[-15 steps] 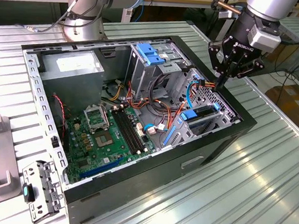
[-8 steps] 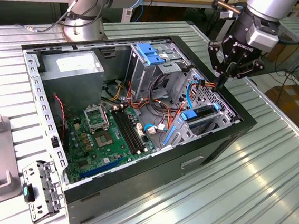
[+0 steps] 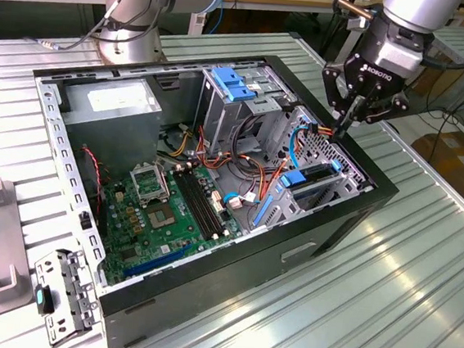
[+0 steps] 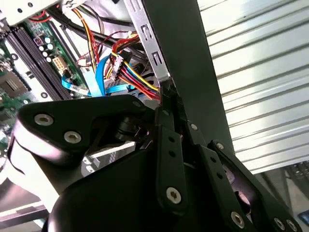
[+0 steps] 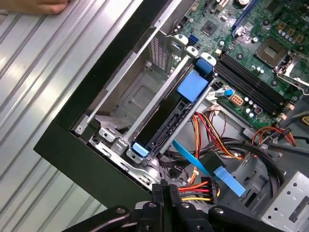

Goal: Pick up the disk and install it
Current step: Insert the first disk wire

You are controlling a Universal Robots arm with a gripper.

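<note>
Crowding gripper [image 3: 344,123] (fingers together): power cables [image 5: 199,189], disk [image 5: 176,113] beside.

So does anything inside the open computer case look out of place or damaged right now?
Nothing looks damaged. The black hard drive with blue carrier rails sits in its metal bay, seemingly straight. The black gripper hangs over loose multicoloured power cables near the case's edge, jaws together.

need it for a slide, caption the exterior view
Robot arm's shut pincer at the open computer case, above the disk seated in its bay.
</note>
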